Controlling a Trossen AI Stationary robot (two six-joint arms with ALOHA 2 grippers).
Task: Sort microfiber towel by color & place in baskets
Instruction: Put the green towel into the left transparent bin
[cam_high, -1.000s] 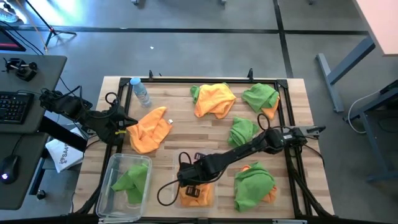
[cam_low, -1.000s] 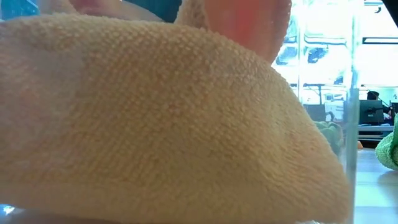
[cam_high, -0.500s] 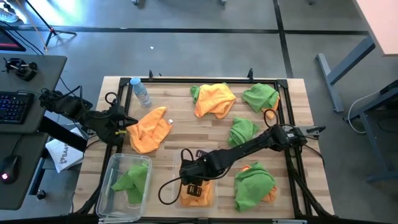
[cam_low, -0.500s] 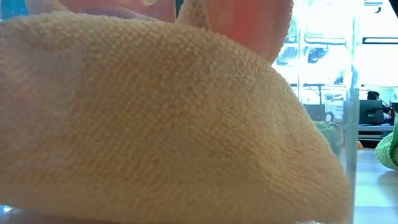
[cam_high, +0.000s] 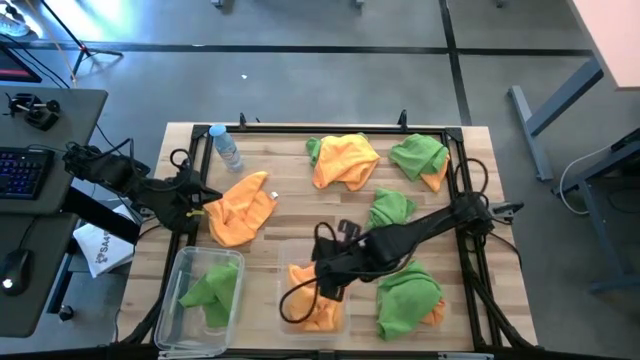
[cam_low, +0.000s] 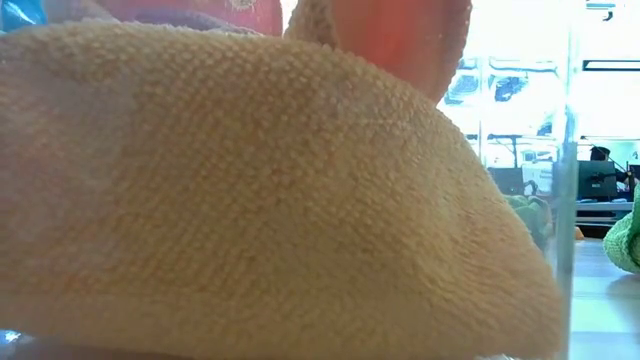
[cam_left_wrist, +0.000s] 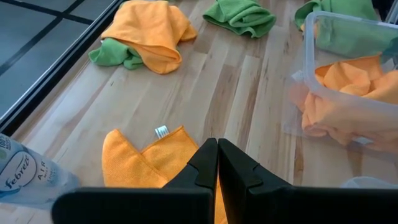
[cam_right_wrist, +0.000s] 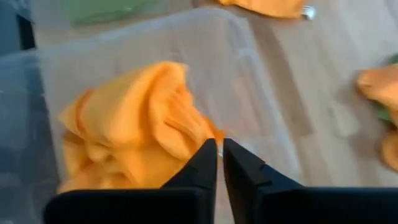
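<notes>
Orange microfiber cloths (cam_high: 318, 308) lie bunched in the clear tub (cam_high: 286, 283) at the table's near edge, middle; the heap has no clear long axis, and in the low view it fills the picture behind the tub wall. The right gripper (cam_high: 331, 240) hangs above the far end of this tub, its fingers (cam_right_wrist: 205, 165) nearly together with only a narrow gap and nothing between them; the cloth lies beneath, apart from them.

A second clear tub (cam_high: 192, 262) stands at the near left corner, holding one green cloth (cam_high: 212, 290). Beside it, further in, an orange cloth (cam_high: 240, 210) lies spread on the wood, its long axis running diagonally from the near left to the far right. The left gripper (cam_high: 200, 208) hangs above that cloth's left edge, fingers (cam_left_wrist: 205, 163) pressed shut; they do not pinch the cloth.

Remaining cloths on the wooden table (cam_high: 290, 160): an orange-over-green pile (cam_high: 343, 158) at the far middle, green ones (cam_high: 420, 155) (cam_high: 390, 208) to the right, and a green-over-orange pile (cam_high: 408, 298) near the right front. An air freshener bottle (cam_high: 226, 146) stands at the far left.
</notes>
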